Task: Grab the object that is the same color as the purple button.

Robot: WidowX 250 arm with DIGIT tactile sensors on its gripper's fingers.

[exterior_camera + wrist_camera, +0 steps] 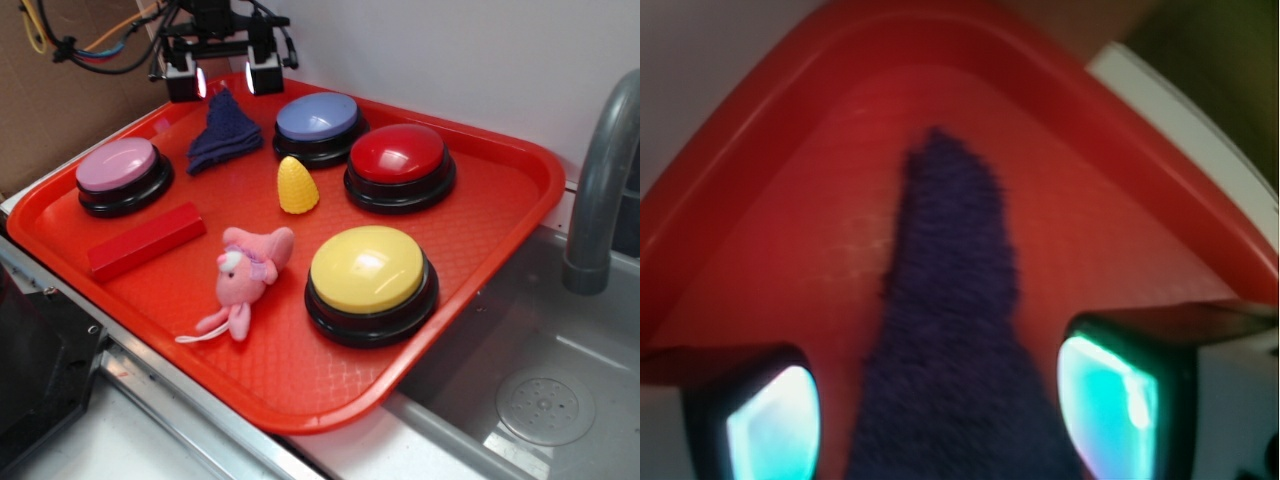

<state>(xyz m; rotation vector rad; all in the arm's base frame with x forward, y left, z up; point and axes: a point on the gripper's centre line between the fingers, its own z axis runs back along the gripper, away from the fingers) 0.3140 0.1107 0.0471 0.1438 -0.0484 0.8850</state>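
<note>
Purple cloth between open pincer fingers, above tray corner

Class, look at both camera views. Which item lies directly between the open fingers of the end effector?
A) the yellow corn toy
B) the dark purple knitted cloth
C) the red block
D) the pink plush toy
B: in the wrist view the dark purple knitted cloth runs up between the two fingers, and the exterior view shows the end effector open just above it.
</note>
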